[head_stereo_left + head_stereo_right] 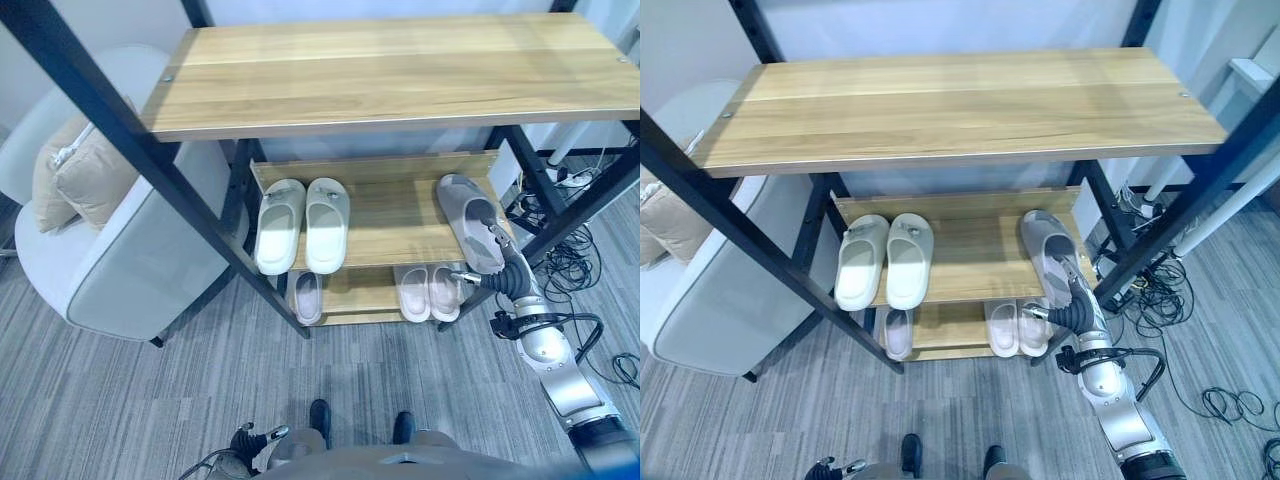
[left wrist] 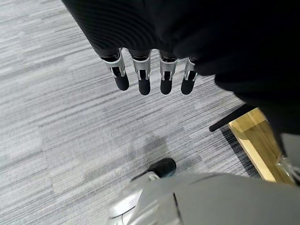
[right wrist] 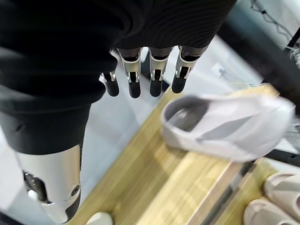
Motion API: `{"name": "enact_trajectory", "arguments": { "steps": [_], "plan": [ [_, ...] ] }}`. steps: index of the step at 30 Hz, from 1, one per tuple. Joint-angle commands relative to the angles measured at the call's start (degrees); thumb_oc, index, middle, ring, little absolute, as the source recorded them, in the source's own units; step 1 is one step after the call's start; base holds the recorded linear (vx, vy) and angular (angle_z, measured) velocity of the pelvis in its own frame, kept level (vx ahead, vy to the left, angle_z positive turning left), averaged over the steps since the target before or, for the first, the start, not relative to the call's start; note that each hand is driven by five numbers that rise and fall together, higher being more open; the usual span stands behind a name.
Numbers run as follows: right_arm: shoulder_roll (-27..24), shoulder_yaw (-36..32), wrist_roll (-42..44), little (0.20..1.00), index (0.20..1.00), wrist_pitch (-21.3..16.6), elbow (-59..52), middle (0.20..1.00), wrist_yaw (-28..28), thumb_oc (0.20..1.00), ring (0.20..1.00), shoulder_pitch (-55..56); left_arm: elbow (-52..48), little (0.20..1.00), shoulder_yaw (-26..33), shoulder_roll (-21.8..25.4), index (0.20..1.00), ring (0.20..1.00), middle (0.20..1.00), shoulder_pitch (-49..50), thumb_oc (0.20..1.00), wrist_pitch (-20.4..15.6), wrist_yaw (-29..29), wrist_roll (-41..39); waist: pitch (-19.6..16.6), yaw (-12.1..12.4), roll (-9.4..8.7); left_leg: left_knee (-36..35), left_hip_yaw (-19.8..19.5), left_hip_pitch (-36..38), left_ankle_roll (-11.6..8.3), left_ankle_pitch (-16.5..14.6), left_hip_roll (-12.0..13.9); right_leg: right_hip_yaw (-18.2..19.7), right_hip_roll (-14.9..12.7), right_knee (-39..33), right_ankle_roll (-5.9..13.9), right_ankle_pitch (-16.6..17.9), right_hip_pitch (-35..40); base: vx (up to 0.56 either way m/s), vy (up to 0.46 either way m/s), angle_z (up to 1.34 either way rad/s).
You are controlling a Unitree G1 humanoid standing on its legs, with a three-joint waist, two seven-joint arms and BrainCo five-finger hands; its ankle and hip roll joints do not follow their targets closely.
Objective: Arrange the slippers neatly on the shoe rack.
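Note:
A grey slipper lies lengthwise at the right end of the shoe rack's middle shelf. My right hand hovers at its heel, open, fingers straight and reaching over the slipper. A white pair sits side by side at the shelf's left end. On the bottom shelf rest a pale pink pair and a single pale slipper. My left hand hangs low over the floor, open, with its fingers straight and nothing in them.
The rack's wide wooden top shelf overhangs the lower shelves, with black slanted frame posts on both sides. A grey armchair with a beige cushion stands at the left. Cables lie on the floor at the right.

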Motion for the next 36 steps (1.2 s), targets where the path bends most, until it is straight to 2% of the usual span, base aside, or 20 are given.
{"name": "enact_trajectory", "arguments": {
  "steps": [1,4,8,12,18,23,25,32,36],
  "plan": [
    [0.35,-0.49,-0.26,1.0,1.0,-2.28,-3.19,1.0,-0.99,1.0,1.0,-2.33,2.57,1.0,-1.38,-0.31,1.0,1.0,1.0,-0.42,1.0,-0.36,0.15,1.2,-1.42,1.5,-1.71,1.87,0.77,1.35,-1.74,-4.87,3.05,1.48,-6.85,0.95,5.61,2.02,0.23,0.04,0.045,0.05],
    [0.09,-1.0,-2.12,1.0,1.0,-1.59,-1.37,1.0,-2.54,1.0,1.0,-3.83,2.71,1.0,-2.44,-0.61,1.0,1.0,1.0,0.23,1.0,-0.37,-0.5,2.53,-1.24,1.93,-1.9,0.99,0.98,1.69,-1.57,-4.87,2.78,1.27,-7.01,-0.45,6.05,2.82,0.41,0.04,0.041,-0.01],
    [0.04,-3.55,-3.8,1.0,1.0,-0.01,3.6,1.0,-7.29,1.0,1.0,-6.31,3.66,1.0,-1.91,-0.3,1.0,1.0,1.0,1.52,1.0,-0.15,-0.21,2.76,-0.82,2.91,-1.74,0.37,0.69,1.08,-1.62,-4.67,2.62,0.6,-7.12,-2.22,6.41,3.77,0.5,0.01,0.017,0.0],
    [-0.49,-4.55,0.35,1.0,1.0,0.17,7.74,1.0,-8.58,1.0,1.0,-9.79,3.62,1.0,-1.88,0.6,1.0,1.0,1.0,1.28,1.0,-0.23,-0.13,1.64,0.35,3.99,-1.55,0.37,-0.35,-0.99,-1.77,-3.96,2.3,-0.31,-7.49,-2.66,6.65,4.61,-0.64,-0.03,0.035,0.1],
    [-2.52,-5.36,2.03,1.0,1.0,0.57,12.74,1.0,-11.19,1.0,1.0,-14.76,2.86,1.0,-3.09,1.16,1.0,1.0,1.0,-0.46,1.0,-1.02,0.35,0.07,2.07,5.17,-1.33,0.37,-1.89,-5.06,-1.99,-2.77,1.76,-2.15,-8.41,-2.93,7.08,5.89,-3.11,-0.04,0.034,0.24],
    [0.9,-9.84,4.26,1.0,1.0,1.06,17.11,1.0,-19.06,1.0,1.0,-16.4,2.26,1.0,-3.27,0.64,1.0,1.0,1.0,-1.84,1.0,-1.54,2.11,-2.06,2.55,5.7,-0.6,0.37,-3.27,-8.89,-2.62,-1.72,1.32,-3.87,-9.25,-3.68,7.26,6.96,-4.99,0.0,0.041,0.16],
    [2.04,-10.87,5.5,1.0,1.0,0.94,18.24,1.0,-20.54,1.0,1.0,-16.44,2.04,1.0,-3.32,0.65,1.0,1.0,1.0,-2.12,1.0,-1.43,2.66,-2.43,2.65,5.71,-0.49,0.37,-3.56,-9.23,-2.61,-1.75,1.19,-4.09,-9.36,-3.63,7.31,6.97,-5.14,0.01,0.022,0.19],
    [4.21,-9.83,13.3,1.0,1.0,-0.35,22.59,1.0,-18.48,1.0,1.0,-17.41,1.86,1.0,-3.38,0.9,1.0,1.0,1.0,-1.66,1.0,-1.21,2.92,-3.12,2.52,6.46,-0.66,0.37,-3.8,-9.01,-2.55,-2.23,0.72,-4.6,-9.83,-3.96,7.5,7.21,-4.55,0.02,0.015,0.05],
    [4.66,-7.57,13.28,1.0,1.0,-0.17,23.53,1.0,-17.11,1.0,1.0,-18.6,1.98,1.0,-3.78,0.85,1.0,1.0,1.0,-1.35,1.0,-1.07,2.73,-2.92,2.2,6.77,-0.91,0.37,-3.85,-8.73,-2.47,-2.46,0.69,-4.71,-9.93,-4.1,7.56,7.2,-4.22,0.01,0.005,0.02]
  ]
}}
